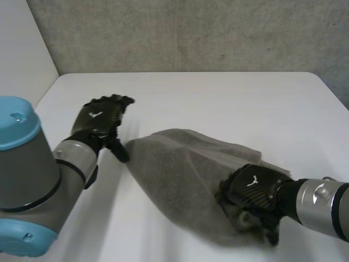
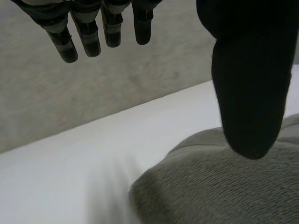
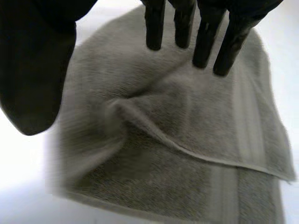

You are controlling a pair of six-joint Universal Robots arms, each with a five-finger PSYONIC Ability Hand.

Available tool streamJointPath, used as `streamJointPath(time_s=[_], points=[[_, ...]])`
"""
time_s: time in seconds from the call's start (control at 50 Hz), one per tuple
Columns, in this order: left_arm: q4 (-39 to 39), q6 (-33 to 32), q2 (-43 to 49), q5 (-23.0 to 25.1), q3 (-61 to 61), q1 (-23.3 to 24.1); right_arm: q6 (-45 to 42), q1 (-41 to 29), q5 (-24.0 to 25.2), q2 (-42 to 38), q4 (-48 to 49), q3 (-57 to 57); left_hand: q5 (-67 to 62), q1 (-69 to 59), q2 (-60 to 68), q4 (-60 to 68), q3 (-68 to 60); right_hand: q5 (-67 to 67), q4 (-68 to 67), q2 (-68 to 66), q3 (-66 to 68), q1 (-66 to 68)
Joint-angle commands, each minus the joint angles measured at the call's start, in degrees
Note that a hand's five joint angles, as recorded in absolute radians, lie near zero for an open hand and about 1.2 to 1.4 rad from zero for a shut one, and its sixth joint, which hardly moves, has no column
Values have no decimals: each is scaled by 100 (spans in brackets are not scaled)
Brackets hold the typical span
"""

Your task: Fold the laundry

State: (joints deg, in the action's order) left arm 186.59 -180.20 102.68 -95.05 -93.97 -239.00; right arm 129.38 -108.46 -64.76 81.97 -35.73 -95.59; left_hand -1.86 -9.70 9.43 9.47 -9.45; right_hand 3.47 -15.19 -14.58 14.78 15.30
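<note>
A grey towel (image 1: 180,174) lies crumpled and partly folded on the white table (image 1: 218,98). My left hand (image 1: 98,121) hovers just past the towel's left corner with straight fingers, its thumb pointing down at that corner. In the left wrist view the left hand (image 2: 247,70) is open, its thumb over the towel (image 2: 210,186) and holding nothing. My right hand (image 1: 255,188) is over the towel's near right part. In the right wrist view the right hand (image 3: 203,42) has straight fingers and a spread thumb above the towel (image 3: 177,154), where one layer overlaps another along a hemmed edge.
A grey wall (image 1: 191,33) stands behind the table's far edge, and a white panel (image 1: 22,49) rises at the left. Bare tabletop (image 2: 70,177) stretches beyond and beside the towel.
</note>
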Motion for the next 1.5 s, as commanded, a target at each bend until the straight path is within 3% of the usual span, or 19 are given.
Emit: streamJointPath(time_s=[0.02, 0.06, 0.12, 0.16, 0.32, 0.46, 0.66, 0.76, 0.8, 0.9, 1.26, 1.36, 1.4, 1.5], points=[[-18, -901, 647, 610, 826, 695, 817, 395, 130, 408, 699, -21, 181, -35, 61, 58, -59, -347, 519, 458, -478, -530], [-9, -1059, 796, 654, 993, 801, 1604, 771, 287, 635, 1172, -30, 186, -30, 57, 53, -55, -347, 519, 458, -478, -530], [-18, -1297, 1130, 646, 1388, 960, 1951, 1090, 367, 715, 1332, -74, 181, -34, 61, 58, -59, -347, 519, 458, -478, -530], [-35, -1385, 1306, 637, 1599, 1030, 2380, 1702, 525, 855, 1507, -197, 165, -51, 78, 75, -76, -347, 519, 458, -478, -530], [-334, -1509, 2046, 813, 2427, 1268, 2443, 2837, 1070, 961, 1622, -645, -37, -253, 280, 277, -278, -347, 519, 458, -478, -530], [-791, -1509, 2493, 1585, 2858, 1584, 2443, 3312, 1448, 961, 1937, -1154, -54, -270, 297, 293, -295, -347, 519, 458, -478, -530], [-950, -1694, 2590, 2175, 2823, 2076, 2478, 3427, 1492, 865, 2387, -1454, -122, -337, 364, 361, -362, -347, 519, 458, -478, -530], [-1222, -2423, 2687, 2325, 2823, 2182, 2478, 3454, 1492, 830, 2431, -1480, -172, -388, 414, 411, -413, -347, 519, 458, -478, -530], [-1397, -3035, 2783, 2351, 2832, 2252, 2478, 3454, 1492, 829, 2457, -1507, -189, -405, 431, 428, -429, -347, 519, 458, -478, -530], [-1486, -3634, 2915, 2342, 2805, 2296, 2461, 3489, 1492, 821, 2519, -1603, -759, -974, 1001, 998, -999, -347, 519, 458, -478, -530], [-1503, -3820, 3171, 2360, 2805, 2577, 2452, 3489, 1492, 794, 2624, -1709, -1484, -1700, 1726, 1723, -1725, -347, 519, 458, -478, -530], [-1494, -3820, 3215, 2351, 2805, 2613, 2443, 3489, 1492, 759, 2624, -1718, -2291, -2507, 2534, 2531, -2532, -347, 519, 458, -478, -530], [-1494, -3829, 3215, 2351, 2805, 2613, 2452, 3489, 1492, 733, 2624, -1718, -3697, -3913, 3940, 3937, -3938, -347, 519, 458, -478, -530], [-1468, -3908, 3180, 2299, 2832, 2604, 2443, 3480, 1492, 715, 2624, -1726, -5415, -5631, 5657, 5654, -5655, -347, 519, 458, -478, -530]])
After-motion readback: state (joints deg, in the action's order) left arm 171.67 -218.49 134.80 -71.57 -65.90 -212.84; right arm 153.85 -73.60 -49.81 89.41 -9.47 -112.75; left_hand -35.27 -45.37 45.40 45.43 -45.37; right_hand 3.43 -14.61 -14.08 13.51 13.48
